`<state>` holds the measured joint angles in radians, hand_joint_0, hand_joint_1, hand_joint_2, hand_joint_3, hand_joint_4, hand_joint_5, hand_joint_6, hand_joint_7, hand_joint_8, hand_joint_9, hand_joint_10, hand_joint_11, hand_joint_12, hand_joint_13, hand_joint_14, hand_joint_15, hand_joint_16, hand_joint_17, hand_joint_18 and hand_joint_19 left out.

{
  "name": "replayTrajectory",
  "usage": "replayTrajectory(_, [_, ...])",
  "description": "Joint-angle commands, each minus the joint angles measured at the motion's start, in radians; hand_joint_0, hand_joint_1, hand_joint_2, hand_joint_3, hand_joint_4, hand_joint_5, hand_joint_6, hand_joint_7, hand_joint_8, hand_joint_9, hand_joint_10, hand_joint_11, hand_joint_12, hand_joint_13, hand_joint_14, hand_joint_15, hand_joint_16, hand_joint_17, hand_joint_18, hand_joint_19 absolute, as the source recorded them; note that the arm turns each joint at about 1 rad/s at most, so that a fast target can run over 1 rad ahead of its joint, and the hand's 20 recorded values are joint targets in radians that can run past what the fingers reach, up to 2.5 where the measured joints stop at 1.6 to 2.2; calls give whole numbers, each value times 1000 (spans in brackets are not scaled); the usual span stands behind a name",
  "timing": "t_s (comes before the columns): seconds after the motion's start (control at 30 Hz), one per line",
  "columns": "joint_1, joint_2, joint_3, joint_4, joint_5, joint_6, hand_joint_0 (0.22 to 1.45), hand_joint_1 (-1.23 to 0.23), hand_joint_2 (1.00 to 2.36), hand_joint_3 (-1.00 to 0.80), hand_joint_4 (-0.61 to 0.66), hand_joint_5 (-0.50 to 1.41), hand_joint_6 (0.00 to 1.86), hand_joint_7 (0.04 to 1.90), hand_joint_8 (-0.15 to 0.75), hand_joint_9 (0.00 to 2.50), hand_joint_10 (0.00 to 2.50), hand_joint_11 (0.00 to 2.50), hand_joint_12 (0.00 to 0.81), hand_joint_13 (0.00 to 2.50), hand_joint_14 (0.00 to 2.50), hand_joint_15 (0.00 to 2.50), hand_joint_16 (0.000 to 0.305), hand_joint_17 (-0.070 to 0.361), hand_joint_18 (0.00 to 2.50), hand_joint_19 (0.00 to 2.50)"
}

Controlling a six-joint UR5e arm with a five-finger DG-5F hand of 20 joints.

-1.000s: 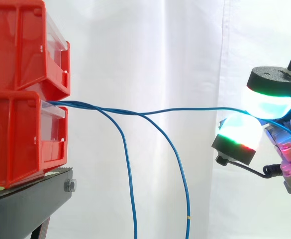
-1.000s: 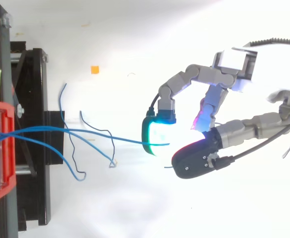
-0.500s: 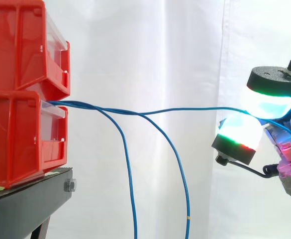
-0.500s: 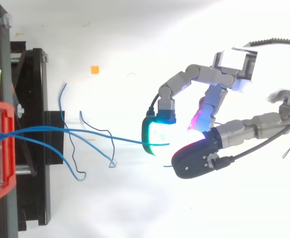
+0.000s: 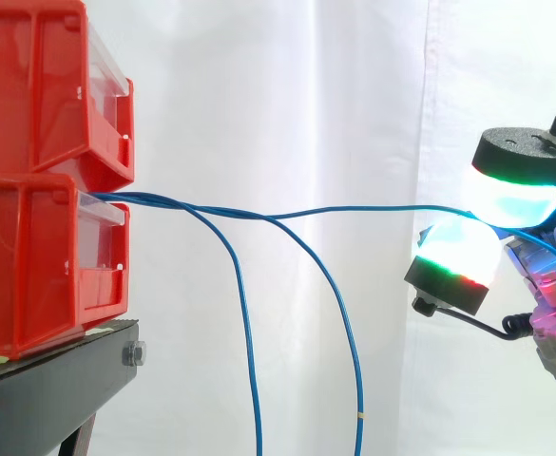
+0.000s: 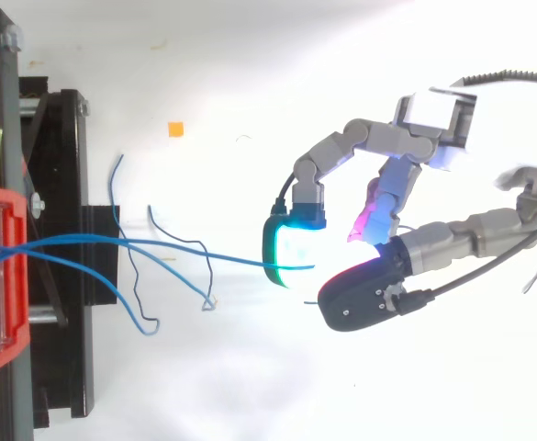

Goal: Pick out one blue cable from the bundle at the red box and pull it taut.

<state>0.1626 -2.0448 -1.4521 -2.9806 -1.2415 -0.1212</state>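
Several blue cables leave the lower red bin (image 5: 40,261) at its front lip. One blue cable (image 5: 354,208) runs nearly level to the right, with a slight sag, and ends between the glowing pads of my hand (image 5: 544,275). In the top view that same cable (image 6: 195,252) reaches the hand (image 6: 406,248), whose curled fingers pinch it between a cyan-green pad (image 6: 291,253) and a black-backed pad (image 6: 364,292). Two other blue cables (image 5: 249,361) droop from the bin toward the floor.
A second red bin (image 5: 40,85) is stacked on the lower one, both on a black stand (image 5: 59,380). A white curtain hangs behind. On the floor in the top view lie loose thin wire ends (image 6: 181,253) and a small orange scrap (image 6: 174,129).
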Motion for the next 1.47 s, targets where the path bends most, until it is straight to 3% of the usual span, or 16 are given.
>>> replayTrajectory(0.0, [0, 0, 1, 0, 1, 0, 621, -755, 1001, -130, -47, -68, 907, 953, 335, 1501, 27, 802, 381, 1275, 22, 683, 58, 130, 1097, 744])
replayTrajectory(1.43, [0, 0, -1, 0, 1, 0, 619, -759, 1001, -129, -53, -67, 906, 948, 335, 1498, 27, 792, 394, 1277, 26, 751, 59, 132, 1100, 767])
